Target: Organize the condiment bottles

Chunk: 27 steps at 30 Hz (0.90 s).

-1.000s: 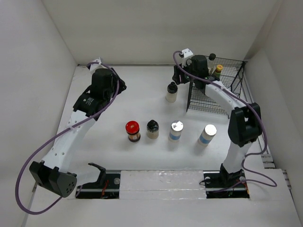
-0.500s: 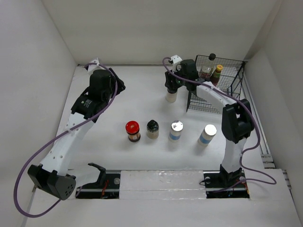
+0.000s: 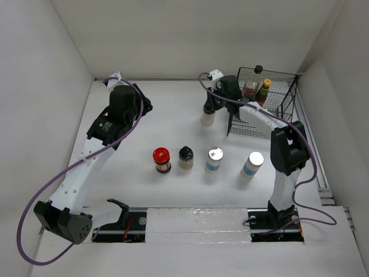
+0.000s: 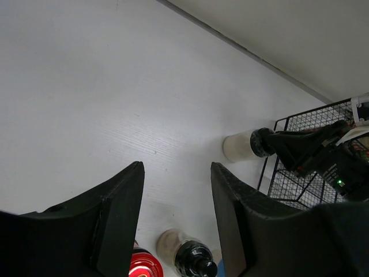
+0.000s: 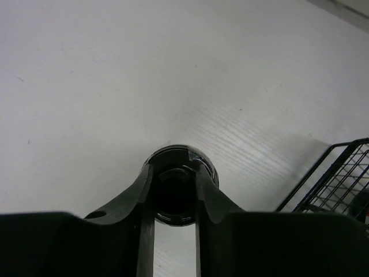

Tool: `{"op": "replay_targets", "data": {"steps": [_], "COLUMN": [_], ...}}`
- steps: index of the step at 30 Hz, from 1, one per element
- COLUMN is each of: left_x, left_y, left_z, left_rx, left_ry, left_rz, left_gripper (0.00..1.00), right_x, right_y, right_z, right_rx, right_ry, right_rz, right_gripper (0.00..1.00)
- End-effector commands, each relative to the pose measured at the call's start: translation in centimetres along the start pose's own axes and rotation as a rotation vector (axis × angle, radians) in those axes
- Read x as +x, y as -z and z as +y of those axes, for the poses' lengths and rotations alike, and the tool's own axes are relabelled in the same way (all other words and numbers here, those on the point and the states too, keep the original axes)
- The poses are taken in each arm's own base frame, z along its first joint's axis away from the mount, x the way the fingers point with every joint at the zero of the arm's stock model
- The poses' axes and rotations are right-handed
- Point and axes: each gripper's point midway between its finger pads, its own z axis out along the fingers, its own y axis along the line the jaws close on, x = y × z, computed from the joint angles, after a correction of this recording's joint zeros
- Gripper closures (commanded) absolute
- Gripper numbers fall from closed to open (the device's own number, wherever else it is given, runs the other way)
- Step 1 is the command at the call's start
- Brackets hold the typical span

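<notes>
The cream black-capped bottle (image 3: 208, 118) stands left of the black wire basket (image 3: 271, 118). My right gripper (image 3: 211, 106) is over it, its fingers shut on the black cap (image 5: 173, 199). Two tall sauce bottles (image 3: 251, 88) (image 3: 264, 86) stand in the basket. In a row nearer the front are the red-lidded jar (image 3: 161, 156), the black-capped jar (image 3: 185, 154) and two silver-topped shakers (image 3: 214, 156) (image 3: 253, 161). My left gripper (image 4: 176, 170) is open and empty, high above the table's left middle; its view shows the cream bottle (image 4: 239, 146) and both jars (image 4: 141, 266) (image 4: 193, 257).
The basket sits in the far right corner against the walls; its wire wall (image 5: 340, 179) is just right of the held bottle. White walls enclose the table on three sides. The arm bases stand at the near edge.
My right gripper has come down to the cream bottle and closed round its cap. The left arm has hardly moved.
</notes>
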Motion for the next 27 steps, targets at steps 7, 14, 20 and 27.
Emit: {"op": "replay_targets", "data": {"steps": [7,14,20,27], "left_x": [-1.1,-1.3,-1.0,-0.8], "left_y": [1.0,0.8,0.5,0.2], "left_z": [-0.2,-0.4,-0.7,-0.9], "left_rx": [0.018,0.018,0.02,0.027], "left_ry": [0.002,0.002,-0.005,-0.005], "left_rz": [-0.047,-0.047,-0.036,-0.03], "left_gripper": [0.54,0.54,0.54,0.54], "right_x": [-13.0,-23.3,-24.9,-23.4], "right_y": [8.3,23.5,29.8,33.4], "right_z": [0.1,-4.7,-10.4,-18.6], "right_rx": [-0.015,0.078,0.192,0.374], "right_ry": [-0.007,0.016,-0.015,-0.054], "right_rz": [-0.335,-0.617,-0.688,-0.679], "right_gripper": [0.97,1.0,1.0,1.0]}}
